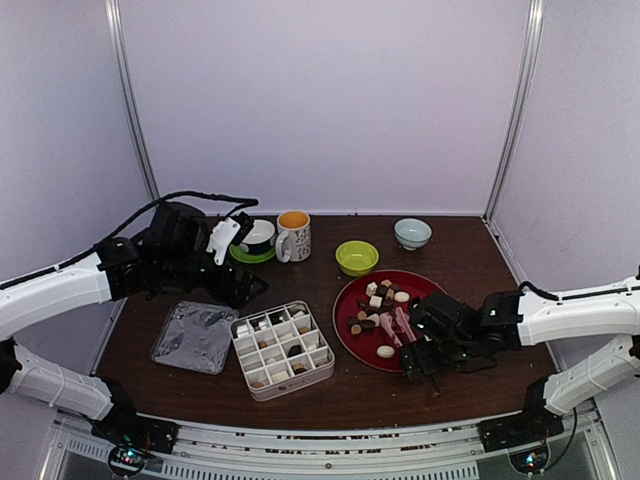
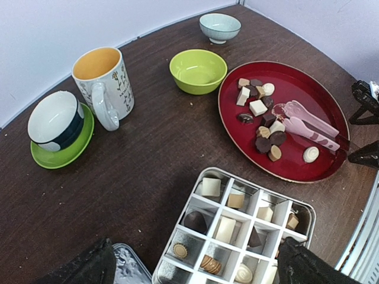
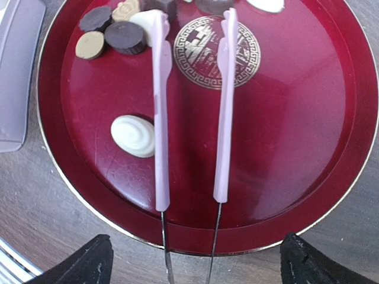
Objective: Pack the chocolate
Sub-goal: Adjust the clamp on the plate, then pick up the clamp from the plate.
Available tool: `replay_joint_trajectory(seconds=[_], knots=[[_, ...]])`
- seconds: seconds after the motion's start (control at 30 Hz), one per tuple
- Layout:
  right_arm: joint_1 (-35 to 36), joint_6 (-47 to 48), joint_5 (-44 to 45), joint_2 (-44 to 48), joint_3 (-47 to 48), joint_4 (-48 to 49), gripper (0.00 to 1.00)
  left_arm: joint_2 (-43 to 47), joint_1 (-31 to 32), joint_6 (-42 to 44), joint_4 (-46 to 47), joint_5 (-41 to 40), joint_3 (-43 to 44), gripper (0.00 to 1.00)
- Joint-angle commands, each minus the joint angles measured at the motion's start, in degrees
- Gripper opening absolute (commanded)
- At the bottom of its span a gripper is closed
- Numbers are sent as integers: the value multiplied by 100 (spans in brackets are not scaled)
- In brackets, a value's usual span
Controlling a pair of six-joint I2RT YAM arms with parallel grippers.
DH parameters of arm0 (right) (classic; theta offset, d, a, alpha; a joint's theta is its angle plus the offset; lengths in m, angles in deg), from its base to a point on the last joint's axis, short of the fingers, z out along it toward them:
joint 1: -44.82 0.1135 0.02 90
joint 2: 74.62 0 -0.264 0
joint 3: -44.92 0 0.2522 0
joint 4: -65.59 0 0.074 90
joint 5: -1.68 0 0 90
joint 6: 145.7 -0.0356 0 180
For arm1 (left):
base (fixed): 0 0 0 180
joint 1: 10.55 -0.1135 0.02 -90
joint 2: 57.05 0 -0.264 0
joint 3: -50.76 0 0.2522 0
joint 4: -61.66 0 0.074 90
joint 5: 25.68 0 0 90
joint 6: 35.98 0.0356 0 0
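Loose pieces of chocolate in brown, tan and cream lie clustered on the far-left part of a red plate. One white swirl piece lies apart, touching the pink tongs, which lie spread on the plate. My right gripper is open at the plate's near rim. Its fingers stand wide on either side of the tongs' metal end and touch nothing. More chocolate fills several cells of the white divided box. My left gripper hovers open above the box's near side.
A silver lid lies just left of the box. At the back stand a cup on a green saucer, a floral mug, a lime bowl and a pale blue bowl.
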Motion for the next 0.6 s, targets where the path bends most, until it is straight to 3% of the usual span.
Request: replay_joint_trajectory(seconds=[0.0, 0.43, 0.57], knots=[[111, -168, 435, 39, 9, -23, 100, 118, -35, -49, 163, 91, -82, 98], [309, -761, 501, -18, -428, 750, 100, 402, -34, 13, 306, 103, -287, 98], [306, -814, 486, -57, -583, 879, 93, 395, -35, 12, 340, 114, -311, 98]])
